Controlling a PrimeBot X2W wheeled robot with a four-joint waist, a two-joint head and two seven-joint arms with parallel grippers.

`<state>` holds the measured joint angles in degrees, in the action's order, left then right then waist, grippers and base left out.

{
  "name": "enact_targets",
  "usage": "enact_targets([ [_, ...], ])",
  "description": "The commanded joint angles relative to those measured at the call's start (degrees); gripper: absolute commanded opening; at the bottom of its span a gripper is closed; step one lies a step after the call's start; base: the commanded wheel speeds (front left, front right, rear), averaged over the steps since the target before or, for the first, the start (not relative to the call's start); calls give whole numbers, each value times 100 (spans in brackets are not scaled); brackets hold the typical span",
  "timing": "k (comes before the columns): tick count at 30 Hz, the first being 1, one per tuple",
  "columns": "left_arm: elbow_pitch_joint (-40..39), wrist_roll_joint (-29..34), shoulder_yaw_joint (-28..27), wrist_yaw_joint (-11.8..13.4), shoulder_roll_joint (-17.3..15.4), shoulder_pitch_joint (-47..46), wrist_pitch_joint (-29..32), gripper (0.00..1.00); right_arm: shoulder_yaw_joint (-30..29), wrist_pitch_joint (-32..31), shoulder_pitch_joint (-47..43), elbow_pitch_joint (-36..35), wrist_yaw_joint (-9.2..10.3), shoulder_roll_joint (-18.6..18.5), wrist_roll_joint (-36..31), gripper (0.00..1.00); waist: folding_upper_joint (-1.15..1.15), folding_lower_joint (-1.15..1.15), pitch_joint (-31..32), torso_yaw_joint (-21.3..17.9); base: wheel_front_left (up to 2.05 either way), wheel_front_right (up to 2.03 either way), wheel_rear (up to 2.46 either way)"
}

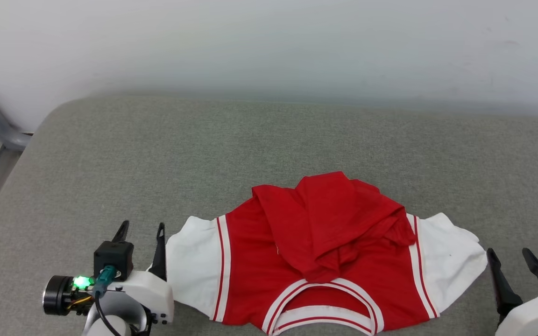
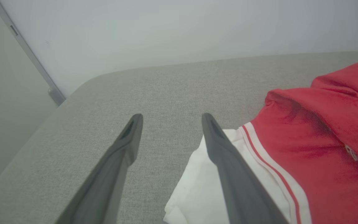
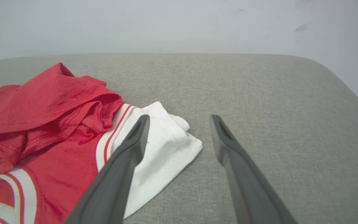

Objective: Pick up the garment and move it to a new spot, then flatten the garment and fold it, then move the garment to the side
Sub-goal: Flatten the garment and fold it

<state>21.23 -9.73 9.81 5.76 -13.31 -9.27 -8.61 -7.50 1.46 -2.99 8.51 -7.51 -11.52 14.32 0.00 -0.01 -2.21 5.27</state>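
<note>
Two pincers: both spread wide, nothing held. The left pincer (image 1: 142, 228) sits just beside the left sleeve (image 1: 189, 261), and the right pincer (image 1: 509, 256) just beside the right sleeve (image 1: 446, 261).
Garment: the garment (image 1: 250, 270) lies on the grey worktop (image 1: 203, 149), at the near edge and a little right of centre. Its collar (image 1: 325, 308) faces the robot and both white sleeves are laid out sideways.
Trouble spot: the lower red body (image 1: 334, 219) is thrown back over the chest in a rumpled heap.
Step in hand: flattening, by my reckoning. The placing looks done and no fold has begun.
Next move calls for: taking the garment by the white sleeves, the right sleeve's end first. Plenty of bare worktop lies beyond.
Hidden: the chest is under the heap, so no lettering can be read.
Cut off: the collar's near rim and most of the right pincer's body run off the head view.
The left pincer's inner finger only passes above the sleeve.
</note>
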Motion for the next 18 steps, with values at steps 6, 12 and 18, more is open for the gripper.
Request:
enact_targets([
  [6, -809, 231, 283, 10, 71, 182, -427, 100, -21, -1324, 136, -21, 5, -621, -69, 100, 0, 1, -40, 270, 0, 0, 0],
  [12, -1346, 253, 388, 42, 83, 229, -304, 100, 210, -3387, 573, 271, 5, -1170, 391, 100, 0, 1, -271, 501, 0, 0, 0],
  [18, -1479, 225, 409, 63, 34, 185, -139, 100, 381, -4234, 1070, 640, 6, -1581, 682, 100, 0, 1, -521, 704, 0, 0, 0],
])
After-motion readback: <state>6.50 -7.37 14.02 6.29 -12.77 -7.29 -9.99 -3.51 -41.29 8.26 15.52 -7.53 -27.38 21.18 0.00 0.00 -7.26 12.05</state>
